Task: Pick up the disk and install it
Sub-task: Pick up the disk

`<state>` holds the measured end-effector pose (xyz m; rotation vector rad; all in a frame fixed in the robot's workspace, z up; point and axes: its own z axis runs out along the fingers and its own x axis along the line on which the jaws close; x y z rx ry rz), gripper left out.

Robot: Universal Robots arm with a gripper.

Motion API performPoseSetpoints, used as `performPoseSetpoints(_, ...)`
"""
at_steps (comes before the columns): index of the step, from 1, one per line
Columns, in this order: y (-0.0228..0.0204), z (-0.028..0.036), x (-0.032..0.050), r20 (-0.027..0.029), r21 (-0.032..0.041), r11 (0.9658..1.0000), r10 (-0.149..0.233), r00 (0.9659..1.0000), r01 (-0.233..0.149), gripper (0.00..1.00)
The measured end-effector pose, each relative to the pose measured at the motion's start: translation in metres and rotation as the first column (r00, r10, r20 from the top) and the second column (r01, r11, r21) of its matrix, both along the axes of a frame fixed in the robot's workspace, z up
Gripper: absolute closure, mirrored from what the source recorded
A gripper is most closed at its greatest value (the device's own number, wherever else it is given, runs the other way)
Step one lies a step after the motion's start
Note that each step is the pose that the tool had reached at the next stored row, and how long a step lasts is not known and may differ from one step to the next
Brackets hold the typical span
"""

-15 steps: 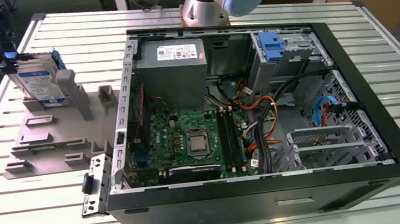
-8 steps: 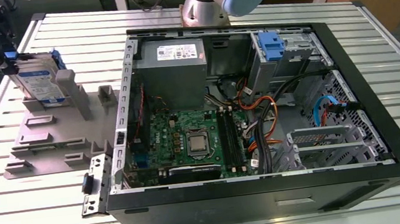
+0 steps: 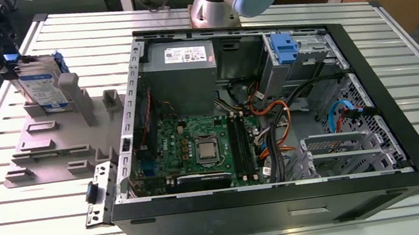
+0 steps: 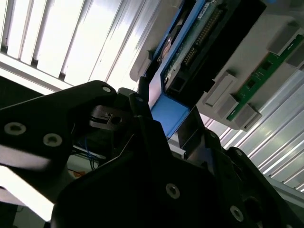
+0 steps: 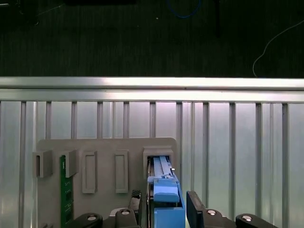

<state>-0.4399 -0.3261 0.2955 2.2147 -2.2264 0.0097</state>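
Note:
The disk [image 3: 39, 88] stands on edge in a slot of the grey stand [image 3: 49, 152] at the exterior view's left, with its silver body, white-and-blue label and blue rails showing. My gripper [image 3: 4, 54] sits at the disk's top end. In both wrist views its black fingers [image 5: 195, 209] flank the disk's [image 5: 164, 180] blue end tab. A thin gap shows on each side, so my gripper [image 5: 165, 211] is open around it. The second wrist view shows my gripper [image 4: 166, 123] astride the disk [image 4: 190, 42], which remains in its slot.
An open computer case [image 3: 395, 109] fills the middle and the exterior view's right. Its drive bay [image 3: 296, 55] holds a blue carrier [image 3: 284, 48]. A green memory module [image 5: 63, 190] stands in another slot of the stand. The arm's base [image 3: 217, 5] rises behind the case on the ribbed metal table [image 3: 18, 231].

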Motion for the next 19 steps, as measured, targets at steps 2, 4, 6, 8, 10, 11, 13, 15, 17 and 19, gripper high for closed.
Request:
performPoseSetpoints(2,0.0000,-0.0028,-0.0001,-0.0003,-0.0001,1.0000,0.000,1.0000,0.000,0.51)
performPoseSetpoints(4,0.0000,-0.0059,-0.0001,-0.0003,-0.0001,1.0000,0.000,1.0000,0.000,0.51)
performPoseSetpoints(6,0.0000,-0.0061,-0.0002,-0.0005,0.0004,1.0000,-0.001,1.0000,0.001,0.51)
performPoseSetpoints(8,0.0000,-0.0061,-0.0001,-0.0005,0.0005,1.0000,-0.001,1.0000,0.001,0.52)
performPoseSetpoints(10,0.0000,-0.0062,-0.0001,-0.0004,0.0006,1.0000,-0.001,1.0000,0.001,0.59)
performPoseSetpoints(11,0.0000,-0.0062,-0.0001,-0.0004,0.0007,1.0000,-0.001,1.0000,0.001,0.59)
performPoseSetpoints(13,0.0000,-0.0062,-0.0001,-0.0004,0.0008,1.0000,-0.001,1.0000,0.001,0.59)
performPoseSetpoints(15,0.0000,-0.0062,-0.0001,-0.0003,0.0009,1.0000,-0.001,1.0000,0.001,0.59)
performPoseSetpoints(17,0.0000,-0.0050,-0.0001,-0.0013,0.0009,1.0000,-0.001,1.0000,0.001,0.58)
performPoseSetpoints(19,0.0000,-0.0037,0.0002,-0.0033,0.0010,1.0000,-0.001,1.0000,0.001,0.51)
